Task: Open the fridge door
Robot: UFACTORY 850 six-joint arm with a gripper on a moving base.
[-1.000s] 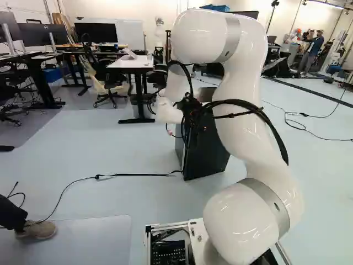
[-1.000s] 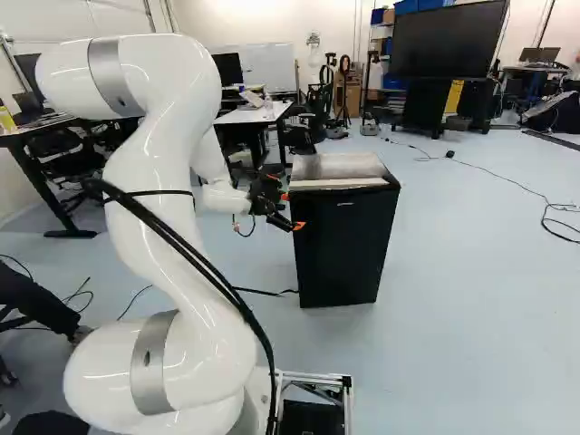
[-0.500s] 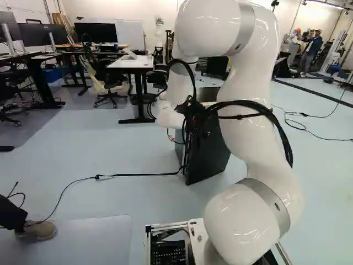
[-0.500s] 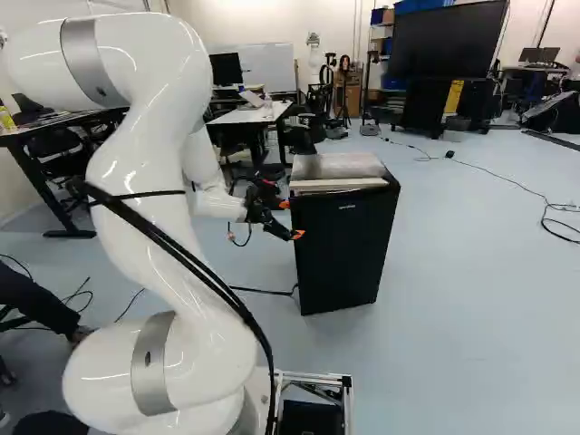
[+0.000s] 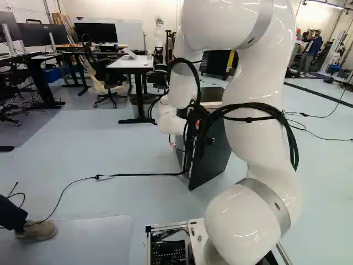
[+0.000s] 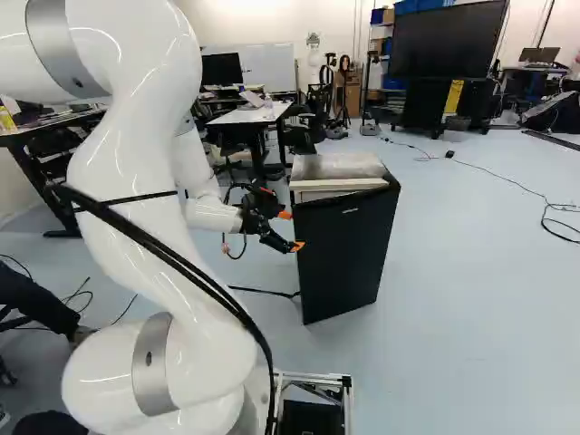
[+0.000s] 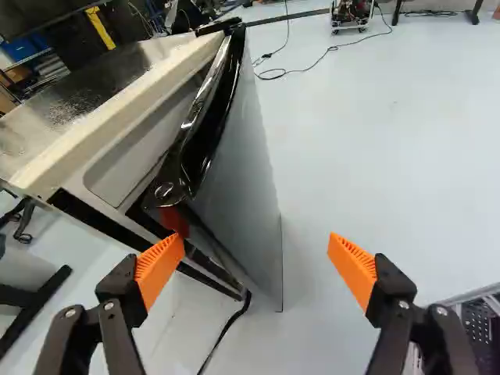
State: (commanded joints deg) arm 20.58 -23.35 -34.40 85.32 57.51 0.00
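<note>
In the right base view my gripper [image 6: 291, 230] is at the left edge of the black fridge door [image 6: 343, 254]. The door stands slightly ajar, with a narrow wedge between it and the pale-topped fridge [image 6: 337, 167]. Seen from the wrist, the gripper [image 7: 254, 262] is open, its orange pads wide apart. One pad [image 7: 159, 266] is at the door's free edge, on the fridge-body side; whether it touches is unclear. The other pad [image 7: 353, 266] stands off the door's outer face. The door [image 7: 244, 183] slants away ahead of the gripper.
A black cable [image 5: 138, 175] runs over the floor to the fridge. A white table [image 5: 131, 63] and office chair [image 5: 107, 77] stand farther back. A large screen [image 6: 449, 41] is behind the fridge. A person's shoe [image 5: 37, 229] shows at the near left.
The arm has drawn its gripper back toward the base, and the fridge door has swung out from a nearly closed position to slightly ajar. The base has not moved.
</note>
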